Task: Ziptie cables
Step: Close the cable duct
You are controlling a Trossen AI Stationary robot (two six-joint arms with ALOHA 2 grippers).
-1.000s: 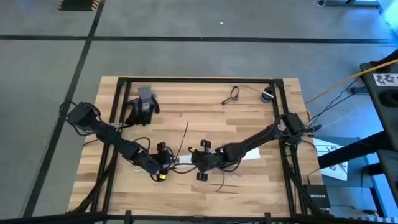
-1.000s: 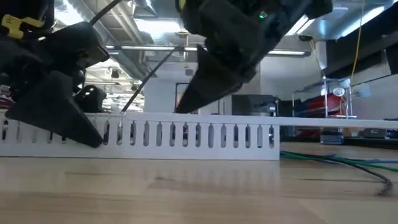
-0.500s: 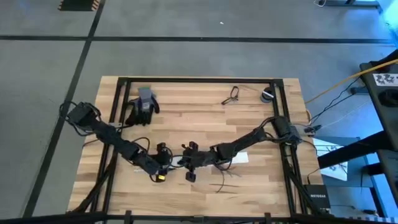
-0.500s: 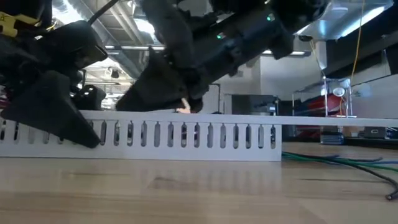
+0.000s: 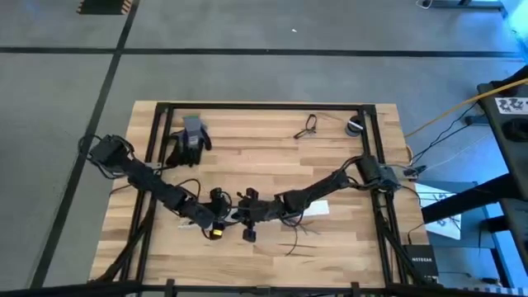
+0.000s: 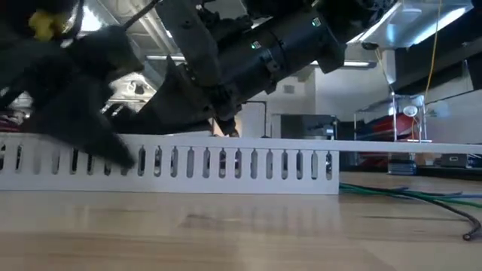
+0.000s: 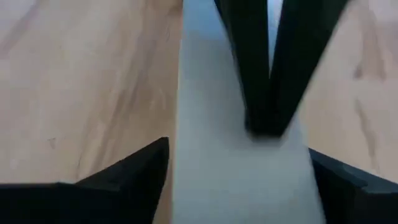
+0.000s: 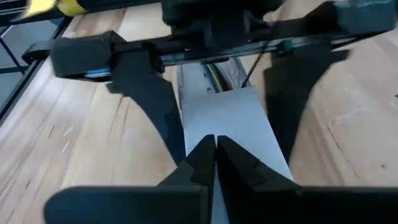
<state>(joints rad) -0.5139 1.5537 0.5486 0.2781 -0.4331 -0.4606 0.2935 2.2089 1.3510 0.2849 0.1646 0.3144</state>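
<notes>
right gripper (image 5: 240, 216) nearer left gripper (image 5: 221, 219)

Even, fairly bright light falls on the wooden tabletop (image 5: 264, 148) in the high view, with only faint, soft shadows under the two arms and no glare. The low view is backlit: ceiling lights (image 6: 407, 15) glow white and washed out, so the arms in front read as dark, near-black shapes. The dark shape at that picture's left edge is smeared with blur. The left wrist view is soft and out of focus throughout, the pale white strip (image 7: 236, 168) lacking any detail. The right wrist view is sharper, though its nearest dark parts are blurred.
</notes>
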